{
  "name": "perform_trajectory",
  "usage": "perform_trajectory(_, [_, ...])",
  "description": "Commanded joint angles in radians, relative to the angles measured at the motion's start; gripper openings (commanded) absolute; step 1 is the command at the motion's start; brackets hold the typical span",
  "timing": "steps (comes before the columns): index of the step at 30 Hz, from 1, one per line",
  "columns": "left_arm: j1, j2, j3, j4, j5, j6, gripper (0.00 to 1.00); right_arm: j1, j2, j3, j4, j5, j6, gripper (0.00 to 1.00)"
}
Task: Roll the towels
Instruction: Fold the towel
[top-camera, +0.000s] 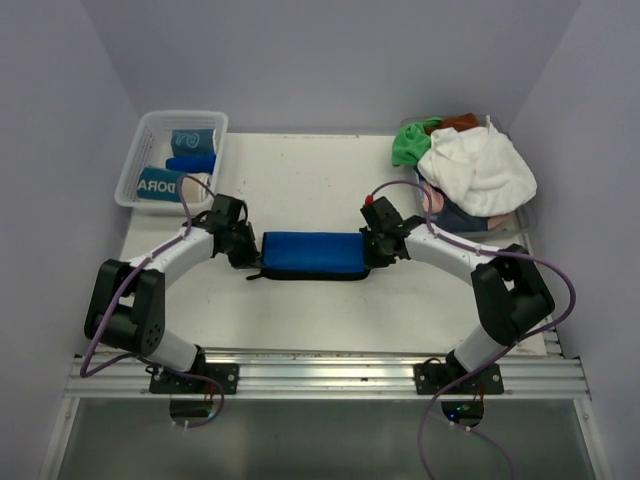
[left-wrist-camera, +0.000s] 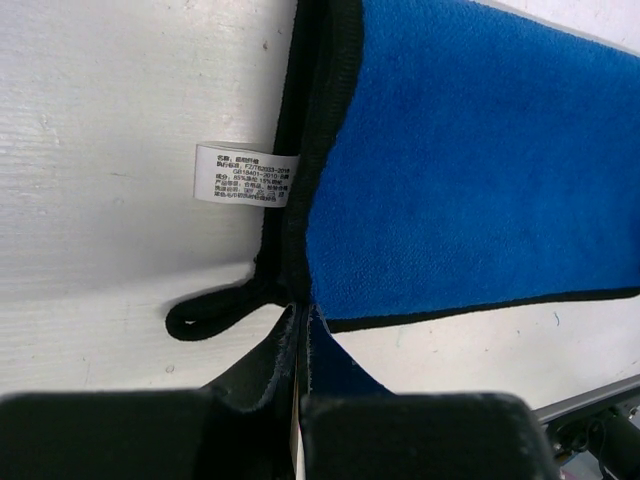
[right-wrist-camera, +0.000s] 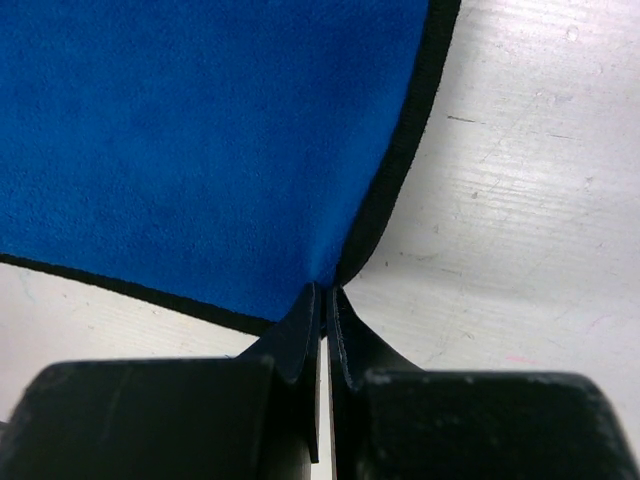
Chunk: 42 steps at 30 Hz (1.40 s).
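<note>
I have the royal blue towel (top-camera: 310, 254) lying in the middle of the table (top-camera: 300, 190), folded to a long flat strip with black edging. I judge that rolling it has not begun yet. The left gripper (left-wrist-camera: 300, 322) pinches its corner at the 9 o'clock end, fingers closed tight on the cloth. The right gripper (right-wrist-camera: 325, 300) pinches the corner at the 3 o'clock end in the same way.

At 10 o'clock the clear basket (top-camera: 128, 172) holds three finished rolls: a teal roll (top-camera: 160, 185), a blue roll (top-camera: 190, 162) and a second teal roll (top-camera: 192, 140). At 2 o'clock a loose pile waits, with a white towel (top-camera: 475, 170) on top and a green towel (top-camera: 410, 145) beside it, so several towels are left.

On the near teal roll I read "DORA" in white letters, possibly the end of a longer word. The far one shows white swirls. A white care label (left-wrist-camera: 245, 175) is sewn to the blue towel's edge, with a black hanging loop (left-wrist-camera: 210, 312) nearby. Its print is too small to read surely.
</note>
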Motion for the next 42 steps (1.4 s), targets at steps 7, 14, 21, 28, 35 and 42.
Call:
perform_trajectory(7, [0.002,0.057,-0.019,0.06,-0.045,0.001,0.0,-0.001,-0.003,-0.025,0.043,0.044,0.014,0.0])
perform_trajectory(14, [0.002,0.062,-0.016,0.052,-0.028,0.002,0.12,-0.001,0.008,-0.027,0.048,0.03,0.019,0.0])
perform_trajectory(21, [0.002,0.004,0.057,-0.026,-0.051,0.016,0.33,-0.001,-0.062,0.021,-0.019,0.09,0.0,0.46])
perform_trajectory(28, [-0.014,0.01,0.206,-0.04,-0.053,0.045,0.39,-0.014,-0.048,0.102,-0.024,0.158,-0.017,0.44])
perform_trajectory(35, [-0.04,0.186,0.323,0.035,-0.024,0.054,0.29,-0.059,0.141,0.248,0.025,0.073,-0.031,0.18])
perform_trajectory(42, [-0.035,0.367,0.413,0.07,-0.051,0.073,0.24,-0.109,0.275,0.288,0.056,0.05,-0.038,0.15])
